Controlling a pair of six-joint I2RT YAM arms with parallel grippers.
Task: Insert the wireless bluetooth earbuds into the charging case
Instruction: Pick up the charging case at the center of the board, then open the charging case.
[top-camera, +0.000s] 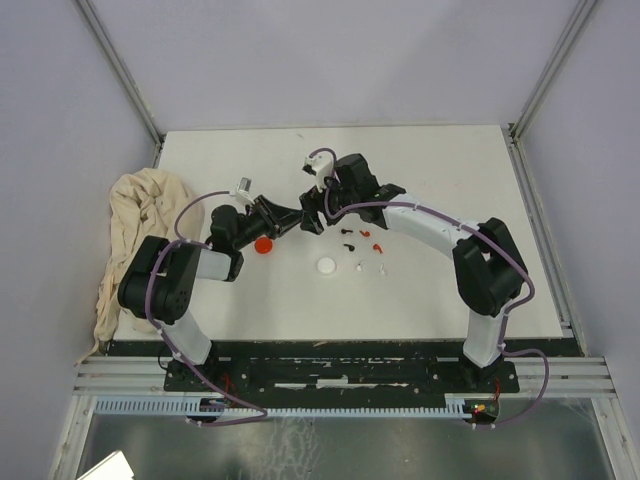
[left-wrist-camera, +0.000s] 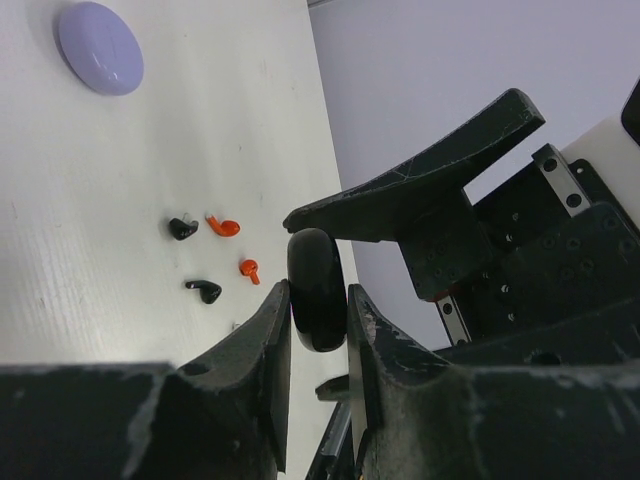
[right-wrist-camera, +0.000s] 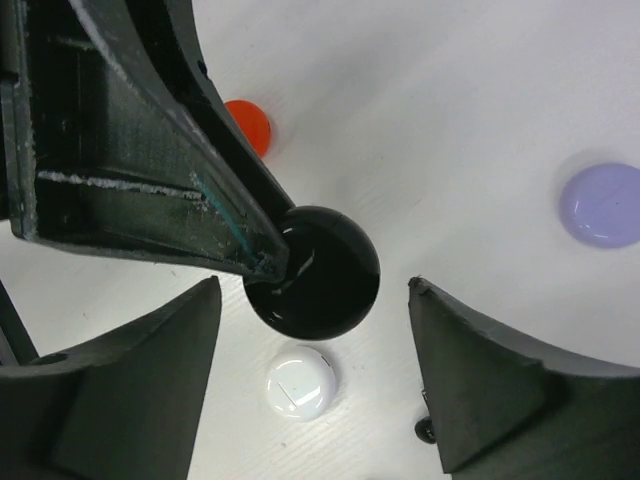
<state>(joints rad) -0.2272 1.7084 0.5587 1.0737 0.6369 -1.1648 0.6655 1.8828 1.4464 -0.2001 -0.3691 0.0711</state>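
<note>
The left gripper (left-wrist-camera: 318, 312) is clamping the black case (right-wrist-camera: 325, 280) on edge while the right gripper (right-wrist-camera: 315, 290) is hovering apart around it, likely needing a gentle lid pinch; the earbuds (left-wrist-camera: 204, 290) are lying loose on the table (top-camera: 450, 190).

1. The place is a robotics lab test cell, not a home or a shop.
2. A plain white worktop (top-camera: 440, 290) is closed in on three sides by bare, pale walls (top-camera: 330, 60) held in metal frame posts (top-camera: 120, 70).
3. Two robot arms, left (top-camera: 165, 285) and right (top-camera: 490, 270), are bolted to a black base plate (top-camera: 340, 372) on aluminium rails (top-camera: 340, 395), with purple cables (top-camera: 523, 395) looping from them.
4. Only small sample pieces lie on the worktop: tiny earbuds (left-wrist-camera: 224, 227) and round discs (top-camera: 326, 266).
5. A crumpled cloth (top-camera: 135, 230) is heaped at its left edge.
</note>
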